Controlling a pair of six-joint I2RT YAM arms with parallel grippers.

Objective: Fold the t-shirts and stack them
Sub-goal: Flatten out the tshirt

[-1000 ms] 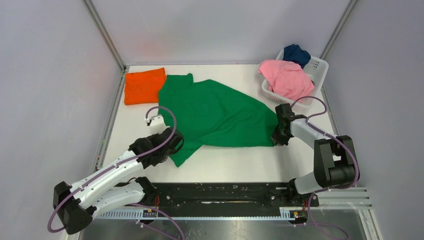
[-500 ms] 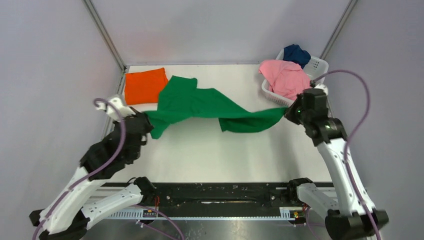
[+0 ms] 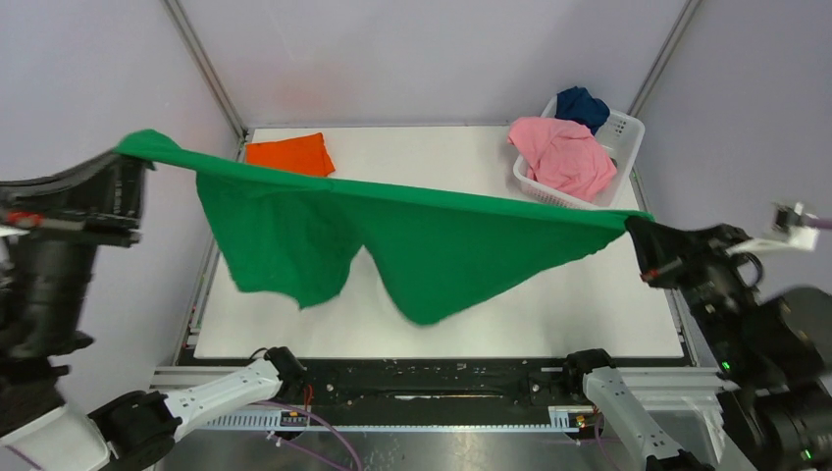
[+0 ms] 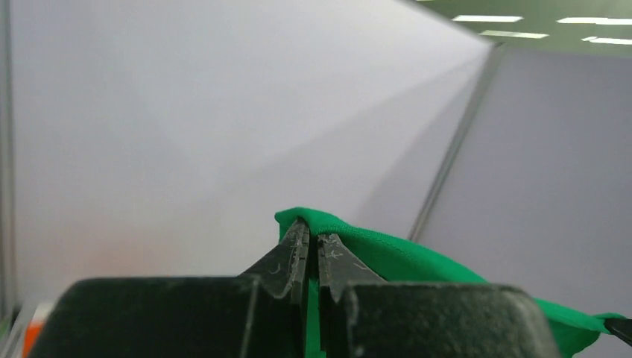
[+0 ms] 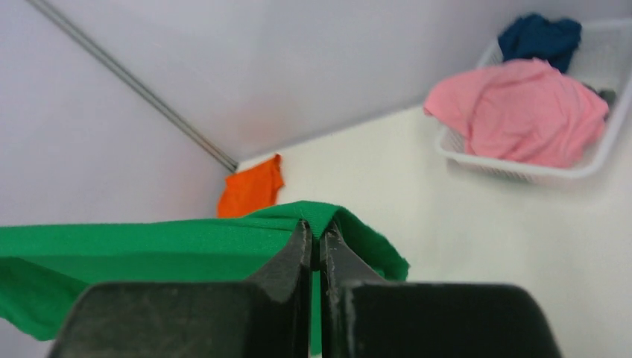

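The bright green t-shirt point(image 3: 412, 235) hangs stretched in the air above the table between both arms, its body drooping in two lobes. My left gripper point(image 3: 137, 157) is shut on its left end, high at the left; the left wrist view shows cloth point(image 4: 387, 253) pinched over the closed jaws point(image 4: 313, 242). My right gripper point(image 3: 636, 224) is shut on its right end; in the right wrist view the green cloth point(image 5: 149, 246) drapes over the closed jaws point(image 5: 317, 231). The orange folded t-shirt point(image 3: 289, 155) lies at the table's back left, partly hidden by the green one.
A white basket point(image 3: 620, 132) at the back right holds the pink t-shirt point(image 3: 561, 155) and the navy t-shirt point(image 3: 582, 106). The basket also shows in the right wrist view point(image 5: 522, 168). White table point(image 3: 549, 304) with metal frame posts at the back corners.
Both arms have risen and spread apart, lifting the green t-shirt off the table and pulling it taut in the air. One second ago it lay flat on the table.
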